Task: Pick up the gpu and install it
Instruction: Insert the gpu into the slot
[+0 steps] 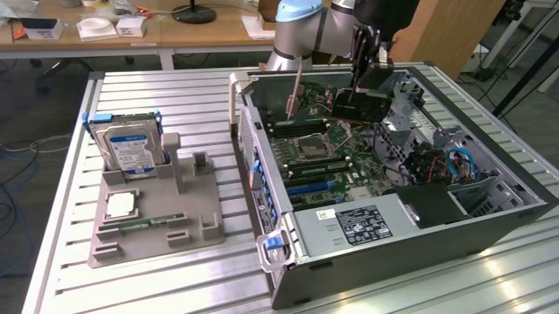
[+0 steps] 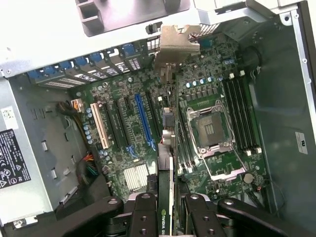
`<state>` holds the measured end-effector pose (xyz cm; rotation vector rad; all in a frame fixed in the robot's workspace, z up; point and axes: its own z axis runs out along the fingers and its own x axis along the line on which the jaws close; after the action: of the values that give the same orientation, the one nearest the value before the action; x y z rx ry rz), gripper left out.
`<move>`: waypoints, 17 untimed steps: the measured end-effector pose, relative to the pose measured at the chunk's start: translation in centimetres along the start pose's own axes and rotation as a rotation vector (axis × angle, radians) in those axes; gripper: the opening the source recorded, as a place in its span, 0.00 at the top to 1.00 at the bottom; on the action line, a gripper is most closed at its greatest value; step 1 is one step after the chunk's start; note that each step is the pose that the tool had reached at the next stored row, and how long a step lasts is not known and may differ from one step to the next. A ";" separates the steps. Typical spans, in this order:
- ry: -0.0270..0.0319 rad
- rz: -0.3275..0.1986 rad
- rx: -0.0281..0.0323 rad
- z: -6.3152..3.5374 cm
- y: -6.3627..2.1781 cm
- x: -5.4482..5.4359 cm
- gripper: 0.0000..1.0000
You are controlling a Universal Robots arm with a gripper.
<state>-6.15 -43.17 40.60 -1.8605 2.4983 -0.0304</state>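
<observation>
Now, tool (image 2: 166,213): pinches the gpu (image 2: 175,43) edgewise
Gpu writing: "NVIDIA QU", cut off
Below: motherboard (image 2: 123,123) in open case (image 1: 436,252)

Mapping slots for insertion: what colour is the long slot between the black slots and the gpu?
Blue; the slot shows best in the wrist view.

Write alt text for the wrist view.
The gripper holds the gpu edge-on above the motherboard of an open computer case. A blue slot lies to one side of the card, the processor socket to the other.
</observation>
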 end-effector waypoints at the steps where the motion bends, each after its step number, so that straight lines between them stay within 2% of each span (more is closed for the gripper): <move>1: -0.0001 -0.004 0.0000 0.00 0.00 0.0 0.74; 17: -0.0028 -0.085 -0.0008 0.11 0.00 0.0 0.74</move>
<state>-6.14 -43.17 40.49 -1.9643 2.4164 -0.0285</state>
